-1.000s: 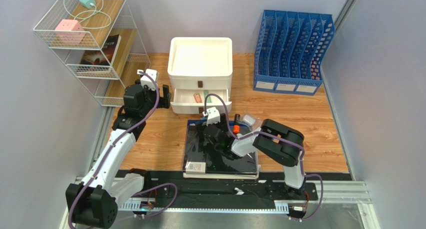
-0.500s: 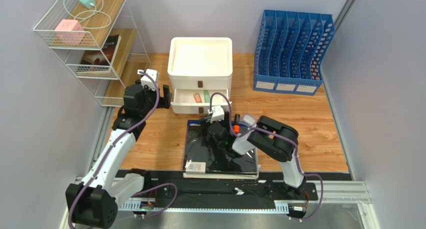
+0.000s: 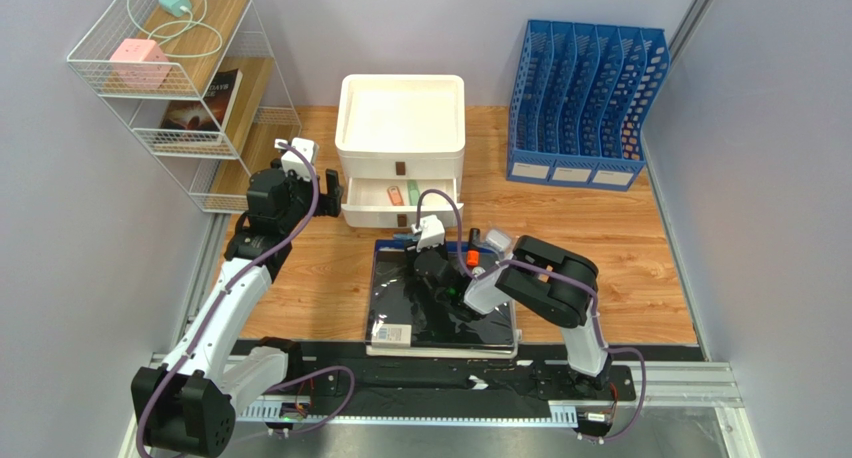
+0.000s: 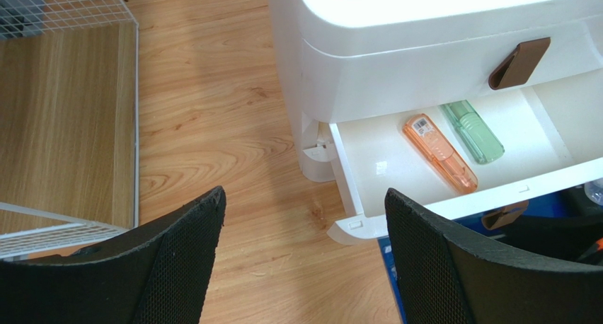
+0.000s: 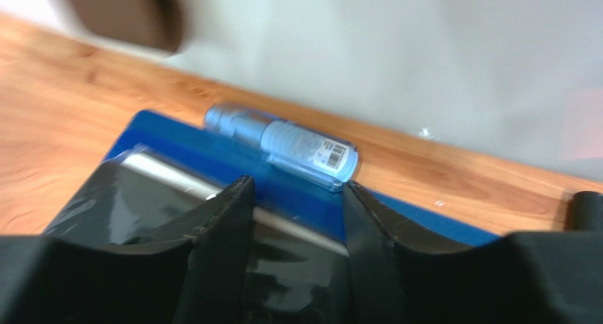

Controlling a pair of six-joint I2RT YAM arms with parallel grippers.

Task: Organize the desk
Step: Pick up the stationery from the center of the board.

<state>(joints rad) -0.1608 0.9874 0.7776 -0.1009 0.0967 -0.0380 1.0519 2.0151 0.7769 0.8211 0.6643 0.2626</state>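
Looking down at the wooden bench (image 3: 620, 258), it runs under everything. A white drawer unit (image 3: 402, 128) sits mid far edge. Its bottom drawer (image 4: 368, 161) is pulled out, with an orange stick (image 4: 440, 153) and a green stick (image 4: 473, 131) side by side inside. The blue file rack (image 3: 585, 103) is in the far right corner. The left pincer (image 4: 304, 197) hangs wide open and empty by the drawer's left corner. The right pincer (image 5: 297, 184) is partly open with nothing between its fingers, over a glossy black folder (image 3: 440, 318) at the near edge. A blue tube (image 5: 283, 146) lies just past its tips.
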